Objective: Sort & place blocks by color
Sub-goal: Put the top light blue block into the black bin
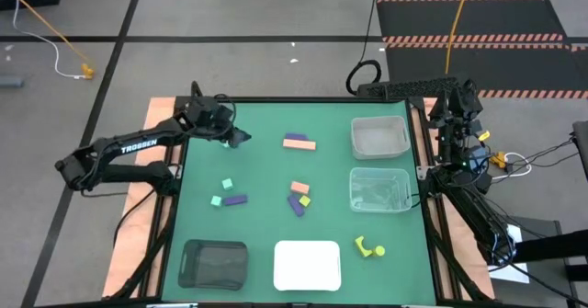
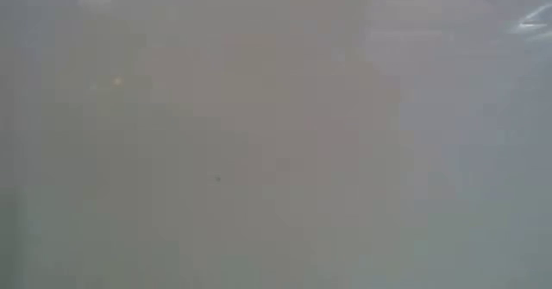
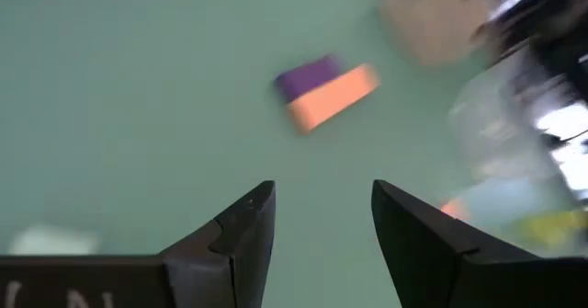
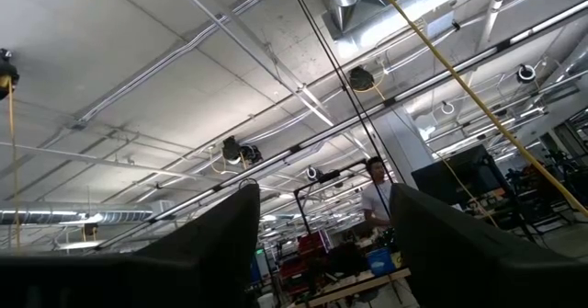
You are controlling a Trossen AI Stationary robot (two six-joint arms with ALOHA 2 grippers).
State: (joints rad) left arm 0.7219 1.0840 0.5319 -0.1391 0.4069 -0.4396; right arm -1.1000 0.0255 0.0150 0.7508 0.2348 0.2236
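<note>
- From the overhead camera I can read one word only: "TROSSEN", in white capitals along the left arm (image 1: 138, 147), at the left of the frame.
- In my left wrist camera, faint pale marks sit at the lower left edge; I cannot read them.
- Nothing else legible anywhere.
</note>
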